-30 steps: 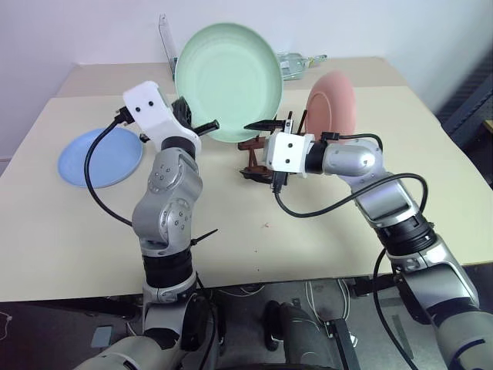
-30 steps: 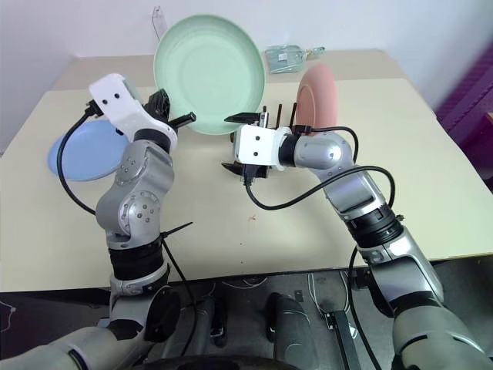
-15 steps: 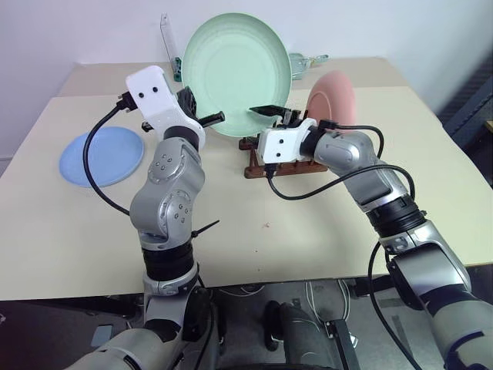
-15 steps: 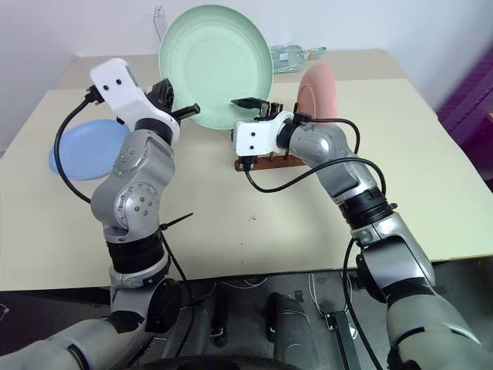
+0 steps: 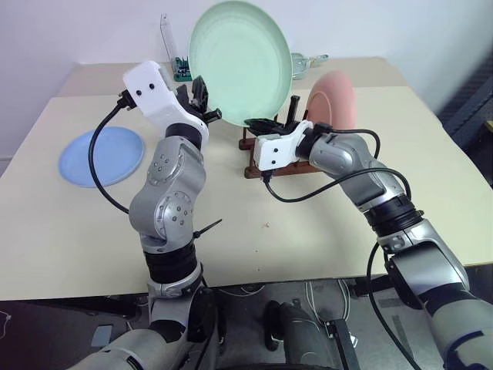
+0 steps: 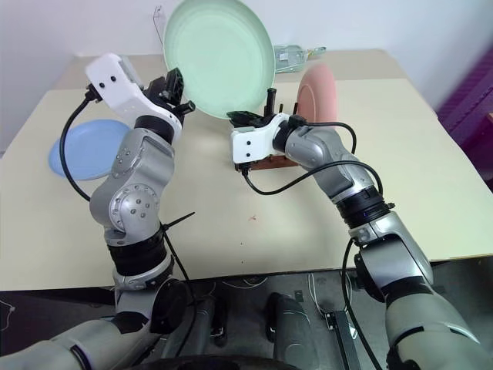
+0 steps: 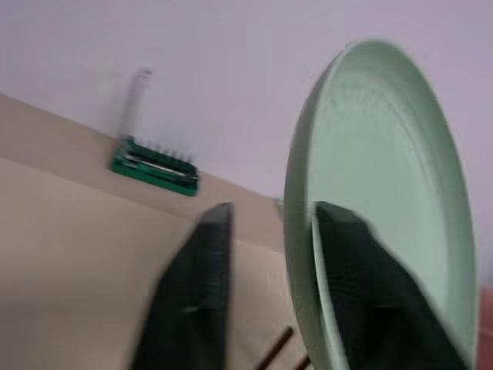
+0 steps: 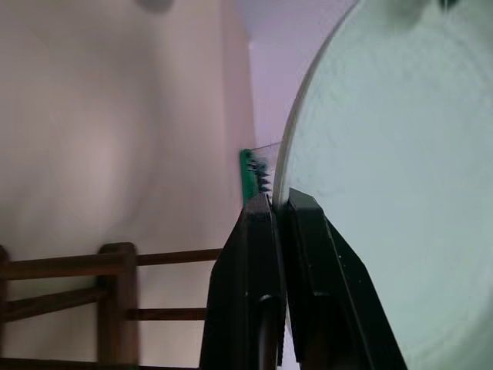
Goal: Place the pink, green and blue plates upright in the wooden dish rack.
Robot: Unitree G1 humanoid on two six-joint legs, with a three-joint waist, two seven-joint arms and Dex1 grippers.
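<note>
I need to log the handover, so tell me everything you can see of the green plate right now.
The green plate is a pale mint round plate with a raised rim and a smooth, matte, plastic-looking surface. It is held upright in the air above the wooden dish rack, not yet seated between the pegs. The right end effector is shut on its lower rim. The left end effector stands open around its left edge, one finger on each side of the rim. The pink plate stands nearby, apart from it.

Lab: bare table (image 5: 323, 231), cabled robot
</note>
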